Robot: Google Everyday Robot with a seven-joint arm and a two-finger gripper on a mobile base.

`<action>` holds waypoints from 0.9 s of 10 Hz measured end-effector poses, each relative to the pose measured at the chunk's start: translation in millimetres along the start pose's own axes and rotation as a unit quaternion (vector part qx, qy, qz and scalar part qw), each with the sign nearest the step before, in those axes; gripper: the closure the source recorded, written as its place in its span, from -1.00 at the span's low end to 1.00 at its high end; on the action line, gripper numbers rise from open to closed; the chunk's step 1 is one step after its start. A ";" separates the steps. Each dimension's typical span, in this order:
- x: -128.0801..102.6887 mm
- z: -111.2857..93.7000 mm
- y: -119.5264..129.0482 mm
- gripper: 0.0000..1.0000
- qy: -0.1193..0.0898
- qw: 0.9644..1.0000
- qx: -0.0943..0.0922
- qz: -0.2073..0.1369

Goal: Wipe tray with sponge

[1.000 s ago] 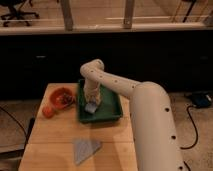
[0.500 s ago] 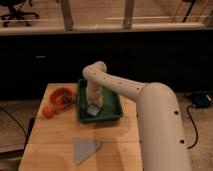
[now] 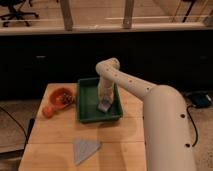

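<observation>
Camera view: gripper [image 3: 104, 101] positioned inside tray [image 3: 86, 106].
Sponge [image 3: 103, 107] lay directly under the gripper tip, near the tray's right wall; grip state could not be determined.

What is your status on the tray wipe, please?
Gripper down inside tray. Sponge at its tip, on tray floor. Orange bowl and grey cloth outside tray, nothing blocking.

Your pincer [image 3: 104, 101] sits inside the dark green plastic tray [image 3: 83, 102], at the small grey-blue sponge [image 3: 103, 107] — round orange bowl [image 3: 62, 96] to the tray's left, grey triangular cloth [image 3: 85, 149] in front.
</observation>
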 end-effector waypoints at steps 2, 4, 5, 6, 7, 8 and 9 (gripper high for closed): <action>-16.2 4.4 -30.6 1.00 -0.006 0.999 -0.003 -0.033; -36.4 8.7 -57.7 1.00 -0.012 0.998 -0.003 -0.054; -49.7 11.4 -68.4 1.00 -0.017 0.998 -0.003 -0.064; -59.8 12.7 -72.1 1.00 -0.021 0.997 -0.004 -0.070; -62.9 13.3 -72.4 1.00 -0.021 0.997 -0.001 -0.070; -65.2 12.3 -65.9 1.00 -0.021 0.997 -0.002 -0.068; -63.7 10.4 -56.2 1.00 -0.020 0.998 -0.002 -0.064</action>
